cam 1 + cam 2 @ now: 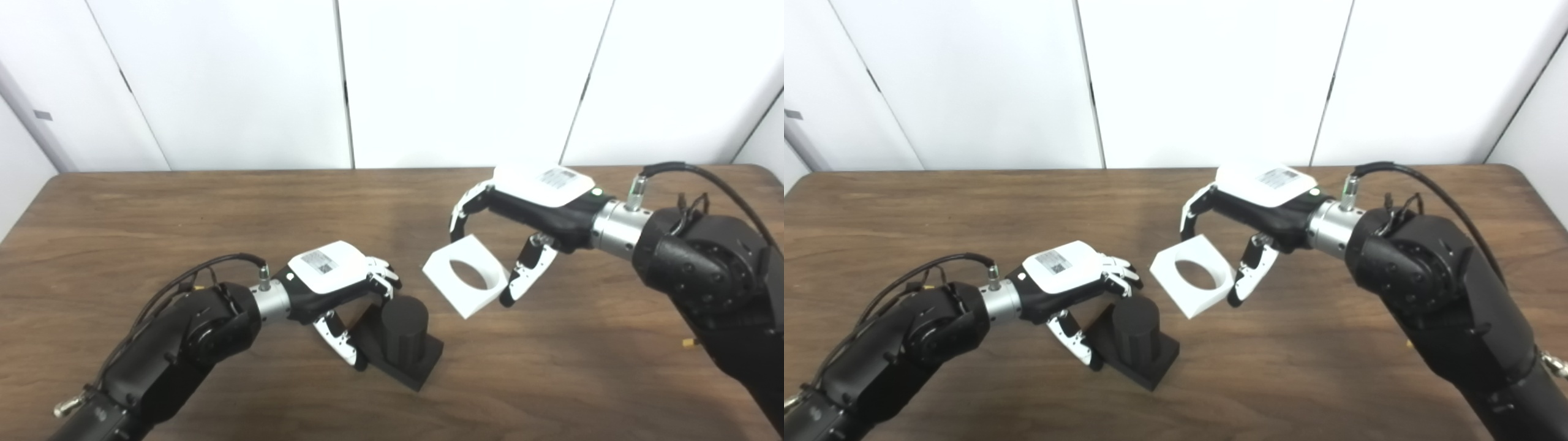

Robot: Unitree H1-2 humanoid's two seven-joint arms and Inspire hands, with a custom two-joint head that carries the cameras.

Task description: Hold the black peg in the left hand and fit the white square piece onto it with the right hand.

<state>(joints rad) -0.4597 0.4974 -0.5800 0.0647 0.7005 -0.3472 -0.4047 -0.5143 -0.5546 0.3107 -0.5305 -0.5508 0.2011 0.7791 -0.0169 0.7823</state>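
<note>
The black peg is a short cylinder on a square black base, resting on the wooden table at centre front. My left hand is part open beside it, fingers at the back of the cylinder and thumb at the near side of the base. My right hand is shut on the white square piece, which has a round hole. The piece is held tilted above the table, up and to the right of the peg, apart from it. It also shows in the right eye view.
White wall panels stand behind the table's far edge. A cable loops off the right forearm. Bare table lies on the left and along the back.
</note>
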